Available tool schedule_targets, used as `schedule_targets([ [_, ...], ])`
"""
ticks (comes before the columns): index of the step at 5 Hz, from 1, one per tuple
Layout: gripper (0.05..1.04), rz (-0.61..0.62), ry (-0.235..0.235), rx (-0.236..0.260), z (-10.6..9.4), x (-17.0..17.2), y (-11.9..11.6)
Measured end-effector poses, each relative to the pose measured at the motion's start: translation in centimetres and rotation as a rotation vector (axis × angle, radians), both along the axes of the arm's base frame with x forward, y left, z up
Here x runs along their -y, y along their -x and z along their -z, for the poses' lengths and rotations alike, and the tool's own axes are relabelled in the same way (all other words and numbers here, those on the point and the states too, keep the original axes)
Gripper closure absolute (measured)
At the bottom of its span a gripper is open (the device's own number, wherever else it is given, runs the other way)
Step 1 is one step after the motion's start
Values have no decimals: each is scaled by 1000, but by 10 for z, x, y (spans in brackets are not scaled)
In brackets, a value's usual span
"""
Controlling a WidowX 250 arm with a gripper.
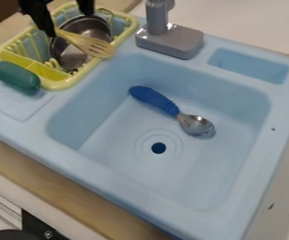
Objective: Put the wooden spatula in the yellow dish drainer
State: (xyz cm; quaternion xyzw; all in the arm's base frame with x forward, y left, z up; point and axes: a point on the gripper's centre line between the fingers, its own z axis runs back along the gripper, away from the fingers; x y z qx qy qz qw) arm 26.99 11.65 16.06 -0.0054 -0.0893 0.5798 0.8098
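Spatula over the drainer, claw spread: time to back out

My claw [69, 24] is at the upper left of the frame, its fingers well apart and pinching nothing that I can make out. The spatula [81, 42] lies aslant in the yellow drainer [62, 86], across the metal pan [94, 28], its slotted head toward the drainer's right side and its handle end just beside my fingertip on the left. Whether that tip touches the handle, I can't tell.

I judge the placing as good as done, with the withdrawal in hand. Next I should lift straight up, fingers kept wide, so that neither one snags the handle or the drainer's prongs. The head sits near the rim, so a sideways brush could tip the spatula out toward the sink [109, 178]. The blue-handled spoon [153, 98] in the basin is no part of my job; I'd leave it alone.
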Motion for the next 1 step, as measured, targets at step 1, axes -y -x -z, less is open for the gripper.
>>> schedule_targets([
  [1,85,152,15,18,1,37,-5],
])
